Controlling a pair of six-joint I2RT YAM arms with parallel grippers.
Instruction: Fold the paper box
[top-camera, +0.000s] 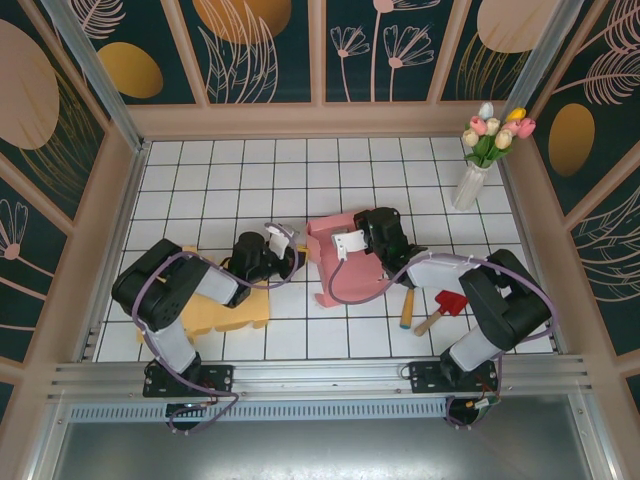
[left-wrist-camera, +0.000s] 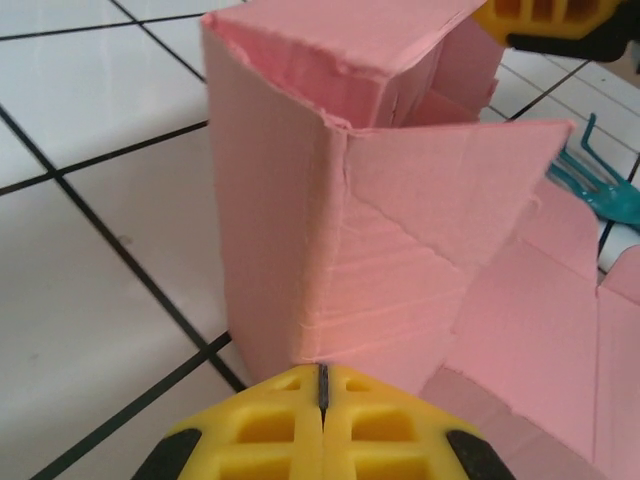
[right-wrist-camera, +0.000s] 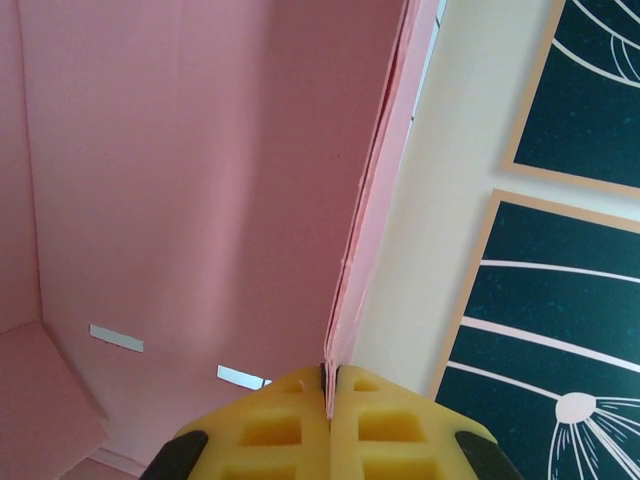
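The pink paper box (top-camera: 345, 268) stands partly folded on the white tiled table, with upright walls and flat flaps spread beside it. My left gripper (left-wrist-camera: 322, 376) is shut, and its yellow tips sit against the bottom of the box's near corner (left-wrist-camera: 330, 250), with nothing between them. In the top view it sits at the box's left side (top-camera: 293, 243). My right gripper (right-wrist-camera: 329, 376) is shut on the edge of a pink wall (right-wrist-camera: 200, 180) and reaches into the box from the right (top-camera: 360, 238). Its yellow fingers (left-wrist-camera: 555, 15) show above the box in the left wrist view.
A yellow foam piece (top-camera: 235, 308) lies under the left arm. A toy shovel with a red head (top-camera: 448, 305) and a wooden handle (top-camera: 408, 306) lie right of the box. A teal rake (left-wrist-camera: 590, 175) lies at the box's right side. A vase of tulips (top-camera: 478, 160) stands far right.
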